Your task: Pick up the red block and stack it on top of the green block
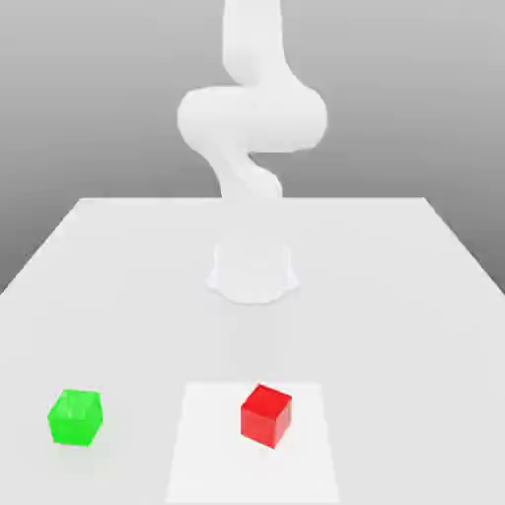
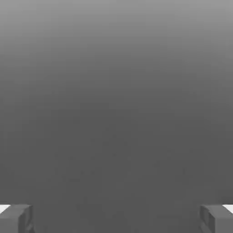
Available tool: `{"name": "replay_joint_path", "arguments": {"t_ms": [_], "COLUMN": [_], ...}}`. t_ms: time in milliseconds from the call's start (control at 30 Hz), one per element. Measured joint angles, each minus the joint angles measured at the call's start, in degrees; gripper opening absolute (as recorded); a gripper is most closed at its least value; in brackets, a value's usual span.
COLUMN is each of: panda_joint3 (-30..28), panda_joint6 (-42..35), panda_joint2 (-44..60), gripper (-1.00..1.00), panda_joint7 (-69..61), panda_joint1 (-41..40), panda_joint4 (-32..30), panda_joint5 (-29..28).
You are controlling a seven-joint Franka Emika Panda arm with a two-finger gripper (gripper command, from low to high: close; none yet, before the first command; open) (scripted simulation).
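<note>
Item: red block (image 1: 265, 415), a small cube resting on a paler square patch of the table (image 1: 395, 296), toward the near edge and a little to the exterior view's right of centre; one corner is turned toward the viewer, so its faces sit at an angle to the table's edges. Item: green block (image 1: 75, 416), a cube of like size, on the bare table well apart from the red one, off to the exterior view's left and about level with it. Item: white arm (image 1: 252, 118), rising from its round base (image 1: 252, 273) at mid-table and folding up and out of the top of the exterior view. Item: jaws (image 2: 116, 218), seen from the hand view as two grey fingertips (image 2: 16, 218) spread to their widest, with nothing between them but plain grey backdrop; nothing is held. Governing relation: the red block lies on the near side of the base, almost straight out from it, with no part of the arm over it. Being a cube, it has no long axis; by my estimate the jaws will need turning to meet a pair of its angled faces squarely.
</note>
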Motion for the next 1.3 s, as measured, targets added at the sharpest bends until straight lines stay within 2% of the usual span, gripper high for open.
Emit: {"name": "replay_joint_path", "arguments": {"t_ms": [233,500,700,900,933,1167,1300], "panda_joint3": [-6.35,-10.47,-10.64,-5.59,-4.32,-3.96,-6.69], "panda_joint6": [8.23,17.34,24.38,33.83,35.28,35.44,30.01], "panda_joint2": [14.33,30.25,41.7,53.35,55.1,55.42,48.8], "gripper": [0.0,0.0,0.0,0.0,-1.0,-1.0,-1.0], "panda_joint7": [-18.7,-39.42,-52.03,-58.38,-59.1,-59.1,-55.59], "panda_joint1": [7.24,12.72,13.38,9.9,8.87,8.51,10.12], "panda_joint4": [-7.82,-16.5,-22.58,-21.65,-21.42,-21.38,-22.36], "panda_joint5": [1.54,3.23,1.49,7.84,8.82,8.81,3.98]}}
